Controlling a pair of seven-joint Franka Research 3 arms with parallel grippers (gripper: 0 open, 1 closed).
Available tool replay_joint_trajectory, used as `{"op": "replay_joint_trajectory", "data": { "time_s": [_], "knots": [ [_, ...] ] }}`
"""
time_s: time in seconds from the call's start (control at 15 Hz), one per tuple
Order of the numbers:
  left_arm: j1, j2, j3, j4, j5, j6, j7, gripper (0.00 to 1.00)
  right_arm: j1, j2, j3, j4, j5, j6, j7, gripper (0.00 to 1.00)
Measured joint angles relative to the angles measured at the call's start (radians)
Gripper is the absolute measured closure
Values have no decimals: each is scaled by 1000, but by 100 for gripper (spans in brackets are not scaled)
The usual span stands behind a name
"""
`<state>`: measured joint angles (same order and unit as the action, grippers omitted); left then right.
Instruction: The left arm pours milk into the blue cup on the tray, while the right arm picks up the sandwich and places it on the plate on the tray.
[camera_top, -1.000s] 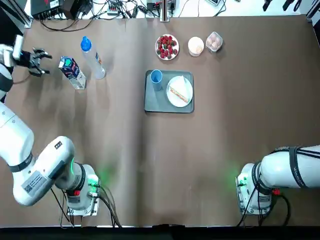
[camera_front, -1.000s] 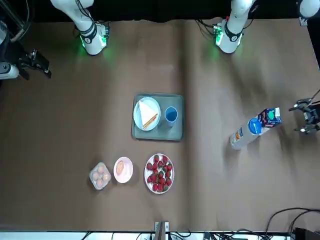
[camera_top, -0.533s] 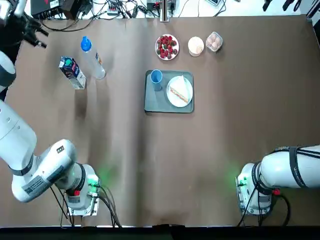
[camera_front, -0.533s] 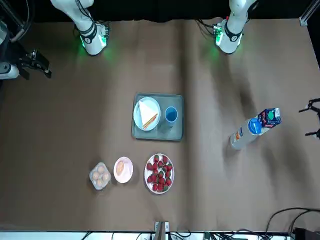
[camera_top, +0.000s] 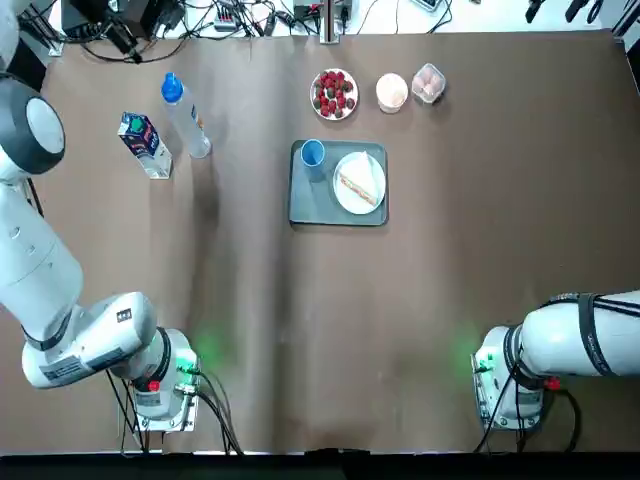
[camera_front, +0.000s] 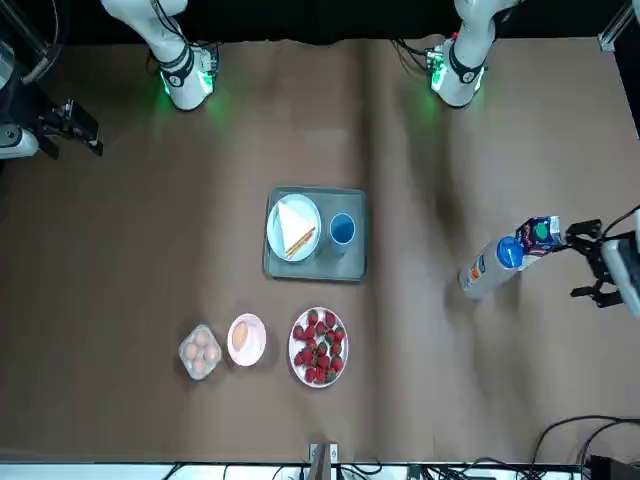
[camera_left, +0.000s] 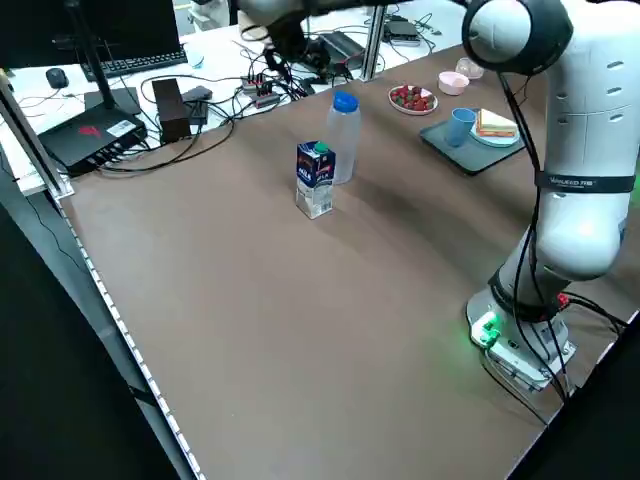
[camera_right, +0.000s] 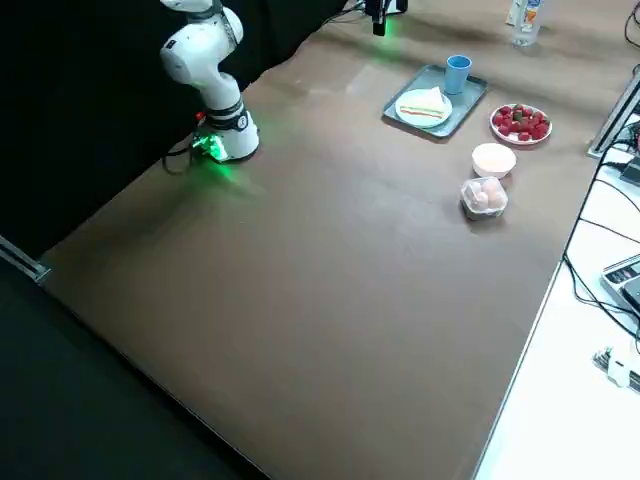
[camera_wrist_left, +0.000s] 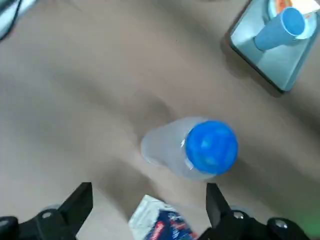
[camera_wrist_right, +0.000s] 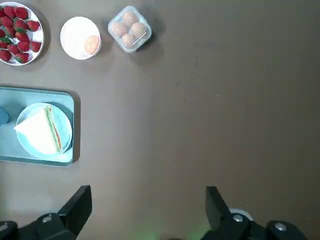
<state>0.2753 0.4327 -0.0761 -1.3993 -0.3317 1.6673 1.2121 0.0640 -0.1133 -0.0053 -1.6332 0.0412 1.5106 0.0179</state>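
Two fingers spread: your left gripper (camera_wrist_left: 149, 192) has swung in by the milk (camera_front: 540, 232), right of the front view, but grasping isn't next. Sandwich (camera_front: 294, 226) already on plate (camera_front: 274, 238), mid-frame tray (camera_front: 340, 272), beside the blue cup (camera_front: 342, 230). Right gripper (camera_wrist_right: 149, 191) parked upper left, spread. Left wrist view crops the carton; probably no contact.

A clear bottle with a blue cap (camera_top: 187, 118) stands on the brown surface (camera_top: 450, 260). Apart from it, a white dish of strawberries (camera_top: 334, 94) sits near a small white bowl (camera_top: 392, 92), with a clear container of eggs (camera_top: 428, 84) just beside the bowl.
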Motion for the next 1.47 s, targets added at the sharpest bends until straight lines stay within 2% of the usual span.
{"op": "replay_joint_trajectory", "data": {
  "time_s": [0.33,0.73,1.07,1.47],
  "knots": [
    [-162,-65,-3,-32,114,0,-410,0,-28,0,-2,-1,0,-3,3,0],
    [-293,-211,-4,-166,232,-2,-824,0,-54,0,-3,-1,0,-3,7,0],
    [-358,-306,-4,-204,320,-51,-1031,0,-59,-6,-3,-15,-6,-4,7,0],
    [-344,-399,6,-204,323,-156,-1189,0,-84,-15,-3,-24,-6,-4,7,0]
  ]
}}
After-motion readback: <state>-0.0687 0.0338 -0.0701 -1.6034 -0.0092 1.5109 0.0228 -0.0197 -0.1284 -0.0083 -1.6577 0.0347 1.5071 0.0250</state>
